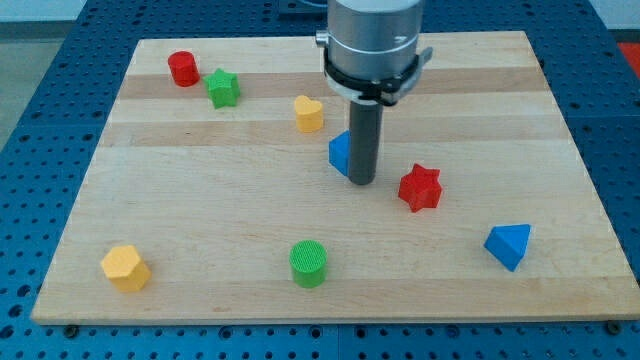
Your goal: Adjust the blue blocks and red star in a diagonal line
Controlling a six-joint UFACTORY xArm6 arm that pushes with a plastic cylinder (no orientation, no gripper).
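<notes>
So the counter (200, 240) is a pale striped wood board sitting on a blue perforated bench (30, 200). My tip (362, 183) is down right against the blue block (340, 153), which is half hidden behind the rod so can't tell its shape. The red star block (420, 188) is just to the view's right of it, and the blue triangular block (508, 245) is further toward the bottom right. No gripper here, just the rod
</notes>
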